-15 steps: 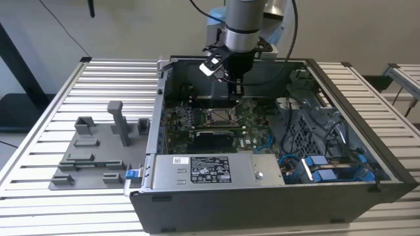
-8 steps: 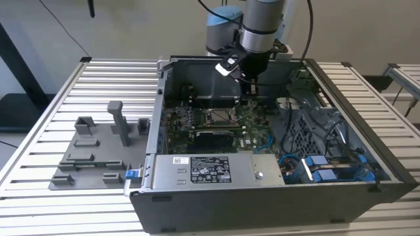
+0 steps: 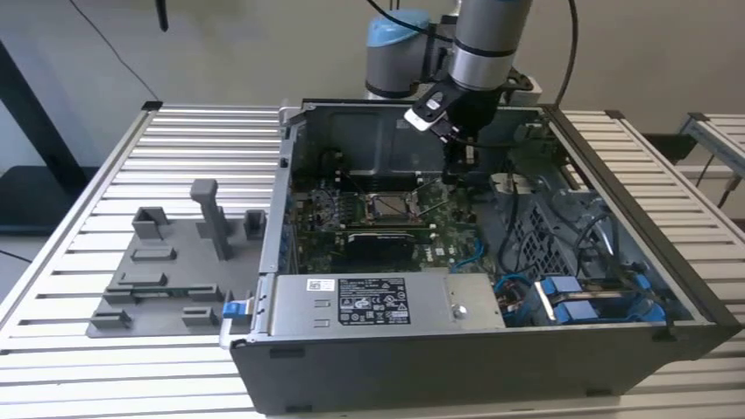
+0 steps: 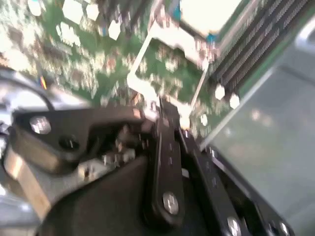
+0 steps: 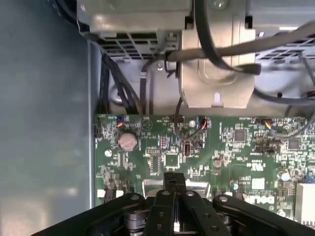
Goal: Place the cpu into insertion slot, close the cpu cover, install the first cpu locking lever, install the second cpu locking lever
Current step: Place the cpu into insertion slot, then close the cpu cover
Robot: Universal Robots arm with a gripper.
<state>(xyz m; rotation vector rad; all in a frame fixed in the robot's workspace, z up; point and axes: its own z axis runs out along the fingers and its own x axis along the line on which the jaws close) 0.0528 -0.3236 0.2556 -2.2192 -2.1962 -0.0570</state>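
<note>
- cpu (image 3: 389,207) is showing as a pale square lying flat inside the slot (image 3: 369,208), a little left of centre in the exterior view, so you are looking at a first step that seems done.
- You are holding the gripper (image 3: 455,175) low inside the computer case (image 3: 466,349), above the green board (image 3: 317,229), near the slot's upper right corner in the exterior view.
- In the first wrist view the gripper (image 5: 174,183) is sitting at the lower middle of the frame with its jaws pressing together. A silver metal strip (image 5: 199,189) is lying just under them.
- In the second wrist view the gripper (image 4: 165,110) is reading the same way, jaws drawn tight at the centre of the frame over the board (image 4: 88,54).
- You are not getting a clear look at whether something thin is pinched between them, so I cannot tell if a lever is in the grip.
- Judging by where you are working, you are busy at the slot's edge, on the cover or a lever rather than on the chip.
- Whether the cover is lying shut, and whether either lever is locked, is not showing clearly, so you are best treating those three steps as open.
</note>
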